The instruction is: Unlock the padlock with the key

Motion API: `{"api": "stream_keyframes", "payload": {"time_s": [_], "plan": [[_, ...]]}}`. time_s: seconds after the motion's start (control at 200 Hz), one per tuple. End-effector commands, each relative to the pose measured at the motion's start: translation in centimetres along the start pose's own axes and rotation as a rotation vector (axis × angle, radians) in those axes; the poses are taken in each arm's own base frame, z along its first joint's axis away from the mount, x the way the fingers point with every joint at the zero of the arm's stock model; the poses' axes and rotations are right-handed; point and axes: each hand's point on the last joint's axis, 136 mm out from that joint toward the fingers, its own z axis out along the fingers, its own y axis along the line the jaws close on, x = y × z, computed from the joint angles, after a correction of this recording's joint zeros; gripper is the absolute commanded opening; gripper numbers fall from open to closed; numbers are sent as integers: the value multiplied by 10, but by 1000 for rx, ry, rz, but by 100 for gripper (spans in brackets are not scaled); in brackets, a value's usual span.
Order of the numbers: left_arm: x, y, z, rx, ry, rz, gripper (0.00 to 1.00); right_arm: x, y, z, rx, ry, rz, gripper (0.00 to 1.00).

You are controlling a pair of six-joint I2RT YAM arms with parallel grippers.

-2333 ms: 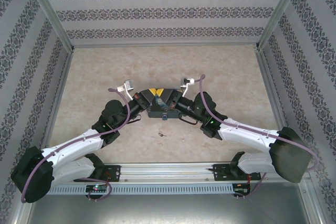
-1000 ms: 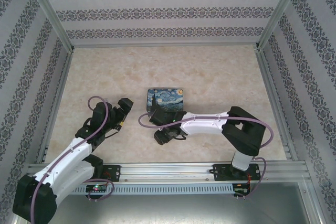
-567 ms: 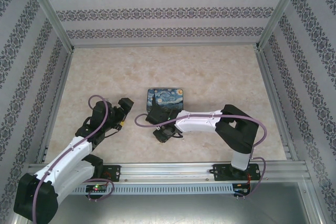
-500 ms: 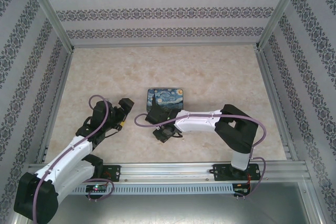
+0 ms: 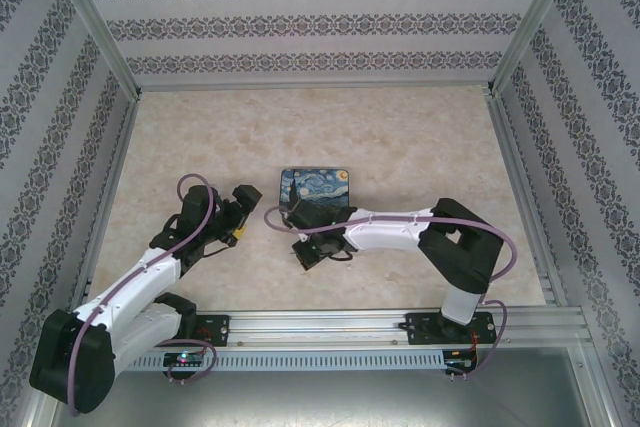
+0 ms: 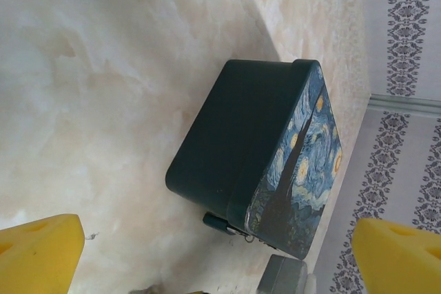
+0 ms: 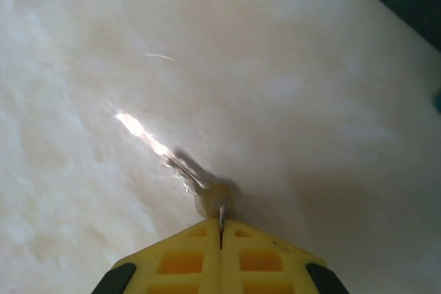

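My right gripper is shut, and its yellow fingertips pinch the head of the small silvery key. The key's blade points away from the fingers, low over the marbled tabletop. In the top view the right gripper sits just in front of the Starry Night case. The padlock, tiny and bluish-grey, hangs at the case's front lower edge. My left gripper is open, with yellow pads wide apart, and it faces the case from the left. In the top view it holds nothing.
Patterned walls and metal frame posts enclose the tabletop. A rail with both arm bases runs along the near edge. A grey part of the right arm shows just below the case.
My right gripper has closed on the key and come down in front of the case. The left gripper has moved a little away from the case and opened.
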Motion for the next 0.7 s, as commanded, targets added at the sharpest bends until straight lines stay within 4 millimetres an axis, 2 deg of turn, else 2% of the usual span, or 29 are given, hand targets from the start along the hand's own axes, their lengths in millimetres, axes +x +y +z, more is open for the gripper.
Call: {"api": "stream_keyframes", "payload": {"time_s": [0.0, 0.11, 0.275, 0.495, 0.695], "plan": [[-2, -14, -2, 43, 12, 33, 100, -6, 8, -17, -66, -37, 53, 0], [1, -12, -1, 45, 25, 28, 100, -12, 11, -25, -92, -66, 69, 0], [4, -9, -1, 43, 35, 26, 100, -11, 13, -22, -109, -65, 82, 0], [3, -12, -1, 51, 34, 26, 100, 3, 12, -18, -98, -8, 86, 0], [3, -14, 0, 55, 39, 30, 100, 14, 22, -55, -91, -50, 70, 0]]}}
